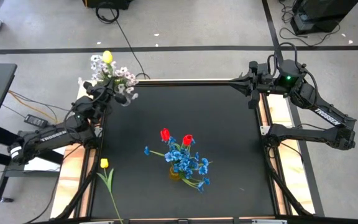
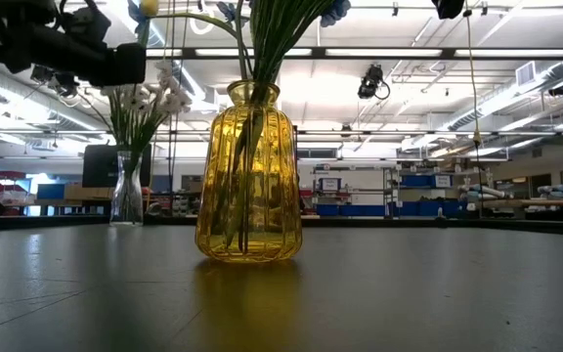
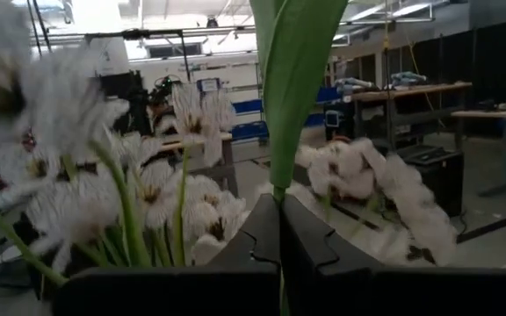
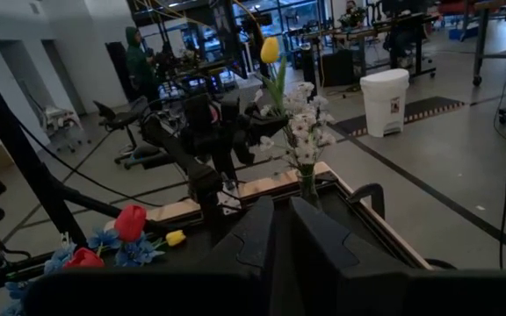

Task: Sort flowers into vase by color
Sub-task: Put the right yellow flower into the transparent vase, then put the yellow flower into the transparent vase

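Left gripper [image 1: 112, 87] reached to the desk's [image 1: 229, 149] far-left corner, fingers [image 3: 262, 237] clamped on a yellow tulip's [image 1: 107, 57] stem above the white sprays [image 1: 120, 78] in the clear vase [image 2: 127, 191]. Right gripper [image 1: 252, 84] waited at the far-right corner, fingers nearly together, empty. The yellow vase [image 2: 248, 176] with blue sprays [image 1: 188, 165] and red tulips [image 1: 165, 134] stood mid-desk; another yellow tulip [image 1: 104, 163] lay at the left edge.

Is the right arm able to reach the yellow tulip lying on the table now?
Probably not easily: the yellow tulip lies at the table's left edge, far from the right claw; the yellow vase stands between.

Black table [image 1: 229, 137], yellow vase [image 1: 176, 173] near centre, clear vase [image 1: 125, 99] at ten o'clock corner, loose yellow tulip [image 1: 104, 164] at eight o'clock edge
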You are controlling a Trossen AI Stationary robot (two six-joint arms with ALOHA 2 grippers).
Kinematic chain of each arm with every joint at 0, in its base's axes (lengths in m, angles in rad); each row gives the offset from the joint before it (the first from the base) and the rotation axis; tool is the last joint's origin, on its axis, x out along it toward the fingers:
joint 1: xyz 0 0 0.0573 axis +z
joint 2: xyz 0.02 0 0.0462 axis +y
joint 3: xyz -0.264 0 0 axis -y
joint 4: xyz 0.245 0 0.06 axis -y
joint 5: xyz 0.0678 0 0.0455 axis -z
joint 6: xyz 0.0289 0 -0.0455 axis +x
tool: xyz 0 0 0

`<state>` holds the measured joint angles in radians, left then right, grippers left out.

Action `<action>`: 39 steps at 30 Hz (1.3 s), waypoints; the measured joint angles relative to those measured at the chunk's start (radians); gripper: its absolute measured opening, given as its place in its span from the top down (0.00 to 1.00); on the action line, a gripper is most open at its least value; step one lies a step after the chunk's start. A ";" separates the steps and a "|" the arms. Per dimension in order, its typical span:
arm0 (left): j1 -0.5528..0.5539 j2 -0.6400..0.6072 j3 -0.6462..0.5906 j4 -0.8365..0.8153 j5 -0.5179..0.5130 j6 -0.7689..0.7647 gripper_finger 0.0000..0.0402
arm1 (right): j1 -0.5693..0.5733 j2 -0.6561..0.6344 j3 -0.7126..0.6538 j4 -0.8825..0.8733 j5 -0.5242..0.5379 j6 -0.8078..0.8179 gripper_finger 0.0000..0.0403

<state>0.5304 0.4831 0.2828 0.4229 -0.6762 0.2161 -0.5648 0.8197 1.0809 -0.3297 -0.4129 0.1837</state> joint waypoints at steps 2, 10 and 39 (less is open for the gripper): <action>0.000 0.000 -0.010 0.001 0.000 -0.013 1.00 | 0.000 0.000 0.000 0.000 0.000 0.000 0.88; 0.000 0.000 -0.014 -0.015 0.000 -0.023 0.93 | 0.000 0.000 0.000 0.000 0.000 0.000 0.88; -0.003 -0.019 0.074 -0.251 -0.071 -0.539 0.47 | 0.000 0.000 0.000 0.000 0.000 0.000 0.88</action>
<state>0.5272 0.4645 0.3565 0.1716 -0.7470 -0.3224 -0.5650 0.8197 1.0809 -0.3294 -0.4129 0.1839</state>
